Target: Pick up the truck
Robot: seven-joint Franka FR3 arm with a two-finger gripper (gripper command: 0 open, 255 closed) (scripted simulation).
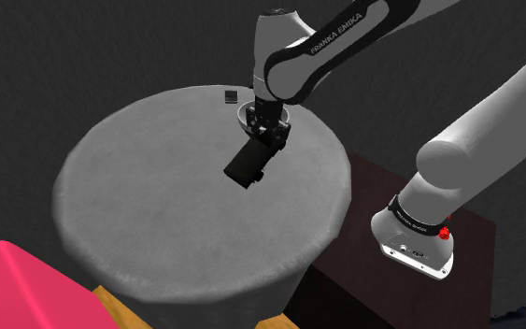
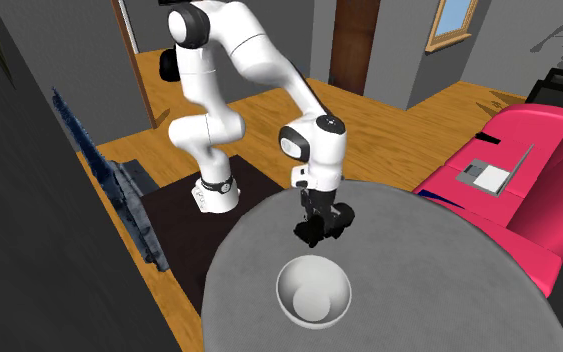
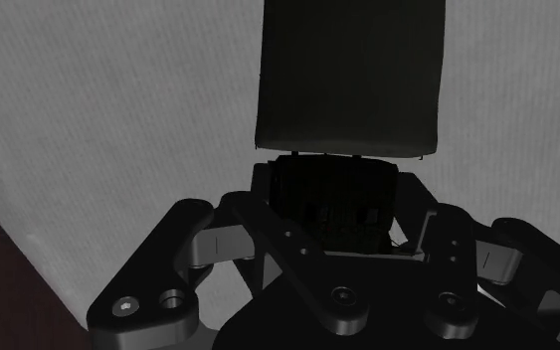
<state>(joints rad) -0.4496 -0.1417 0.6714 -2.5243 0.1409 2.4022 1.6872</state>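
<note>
black two-finger gripper (image 1: 268, 136) clamped on dark boxy truck (image 1: 247, 166) | truck tilted over round grey table (image 1: 149, 196)

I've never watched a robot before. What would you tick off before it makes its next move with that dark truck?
1. Grip: the gripper looks shut on the truck. Ok.
2. Truck level: it hangs tilted from the fingers. Not ok.
3. Truck lifted off the table: no gap under it is plain to see. Cannot tell.
4. Bowl: it stands apart from the truck in the second exterior view. Ok.
5. Small dark block: it lies near the table's far edge in the shoulder view, away from the truck. Ok.
</note>
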